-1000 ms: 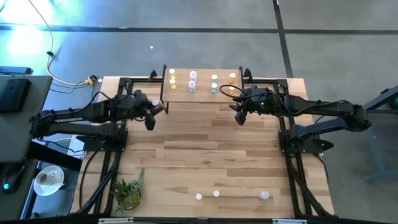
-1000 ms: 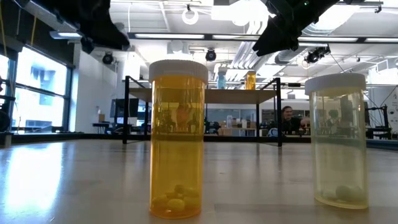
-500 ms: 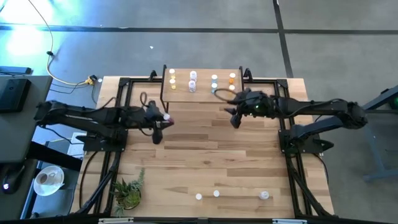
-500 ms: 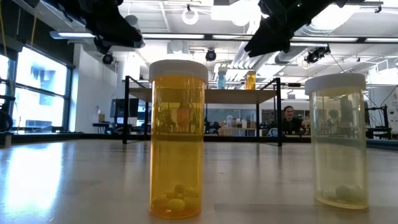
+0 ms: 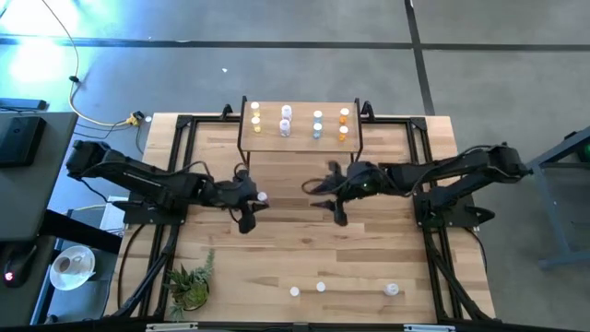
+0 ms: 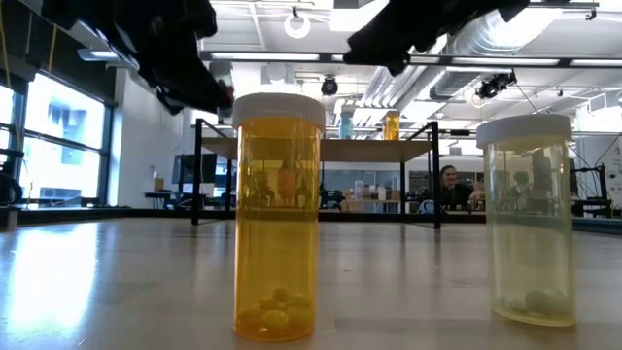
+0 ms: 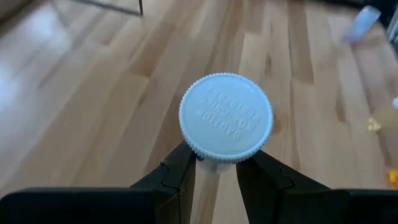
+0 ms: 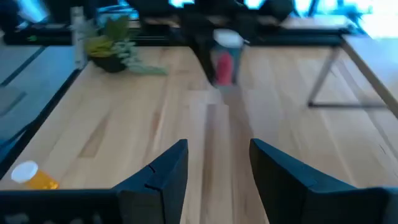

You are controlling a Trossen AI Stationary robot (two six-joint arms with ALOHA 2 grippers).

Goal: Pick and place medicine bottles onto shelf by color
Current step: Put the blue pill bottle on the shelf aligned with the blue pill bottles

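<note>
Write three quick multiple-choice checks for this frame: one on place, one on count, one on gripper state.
1. Where does the shelf stand on the table?
A. Middle of the far edge
B. Near-left corner, by the plant
C. Centre of the table

2. How many loose bottles stand along the near edge?
A. One
B. Three
C. Six

3. What is the left gripper's state?
A. Open and empty
B. Shut on a white-capped bottle
C. Out of every view

Key: 1 A, the high view shows the shelf at the middle of the far edge of the table. 2 B, three loose bottles show in a row there. 3 B, the left gripper has its fingers closed under the white-capped bottle; the right gripper is open and empty.
</note>
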